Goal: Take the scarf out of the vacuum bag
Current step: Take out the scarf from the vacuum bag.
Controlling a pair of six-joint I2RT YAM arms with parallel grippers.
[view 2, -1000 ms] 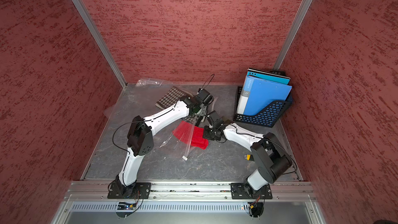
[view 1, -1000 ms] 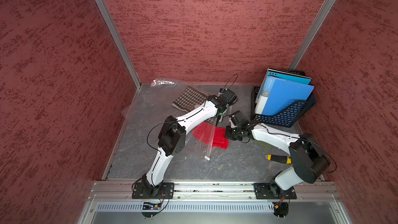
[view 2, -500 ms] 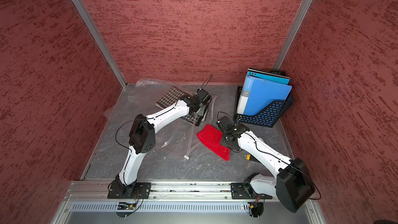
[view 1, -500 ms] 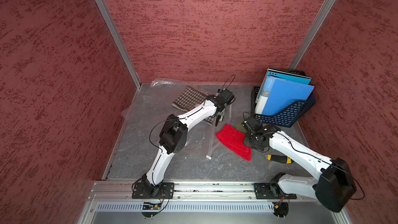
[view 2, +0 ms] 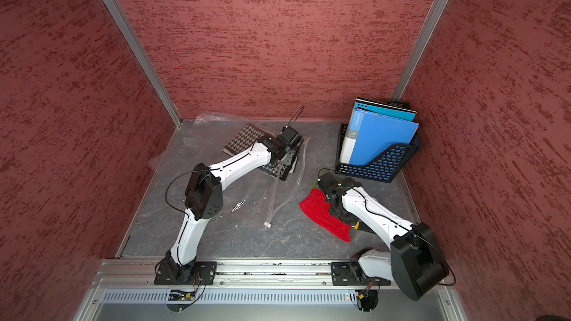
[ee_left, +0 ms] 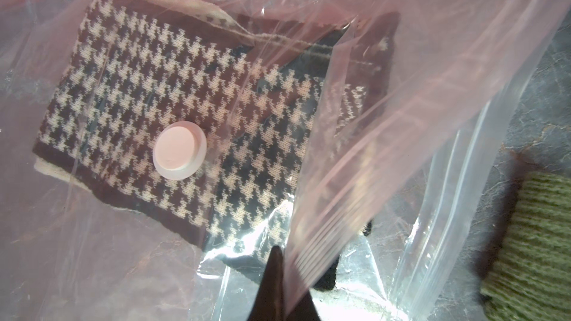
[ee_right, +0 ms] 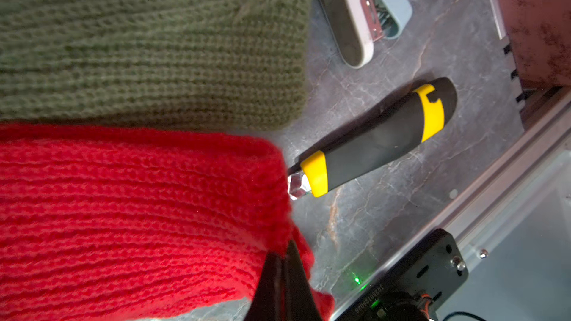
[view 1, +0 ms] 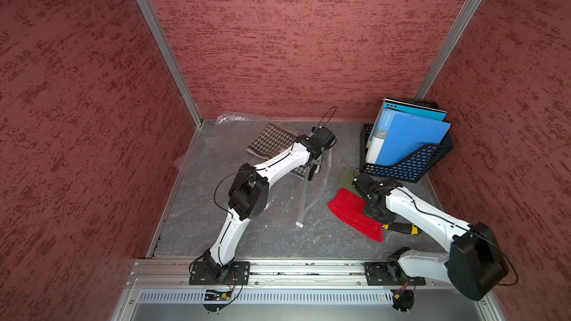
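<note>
Grey table point(view 1: 253, 239): scarf point(ee_left: 160, 81) inside vacuum bag point(ee_left: 401, 103); left tool point(ee_left: 276, 257) pinches bag.

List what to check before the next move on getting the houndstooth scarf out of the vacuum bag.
1. Is the scarf out of the vacuum bag: not ok, it lies under the plastic, below the valve cap.
2. Bag edge lifted: ok, the left gripper is shut on it.
3. Free right gripper: not ok, shut on the red knit cloth.
4. Bag mouth open enough to reach in: cannot tell.
</note>
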